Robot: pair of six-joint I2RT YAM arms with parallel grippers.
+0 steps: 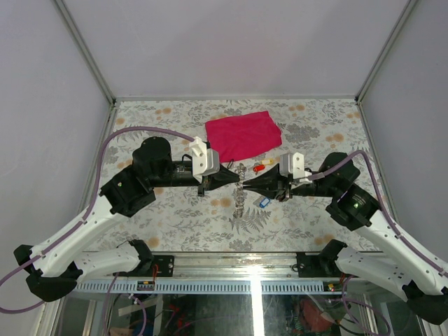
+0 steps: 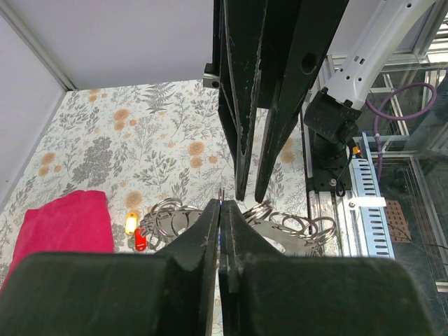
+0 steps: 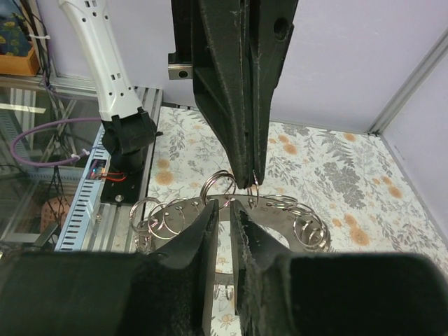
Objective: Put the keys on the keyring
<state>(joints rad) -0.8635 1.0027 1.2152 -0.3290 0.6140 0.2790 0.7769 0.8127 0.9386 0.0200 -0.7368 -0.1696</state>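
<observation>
The keyring is a large flat silver ring carrying several small split rings. It sits between the two grippers at the table's middle, and shows under the fingers in the left wrist view. My left gripper is shut, pinching one small split ring at the keyring's far rim. My right gripper faces it tip to tip, jaws a narrow gap apart with nothing seen between them. Red and yellow key tags lie behind the grippers, and a blue tag lies in front.
A pink cloth lies flat at the back of the floral table. An aluminium rail with the arm bases runs along the near edge. Grey walls close in the left, right and back sides.
</observation>
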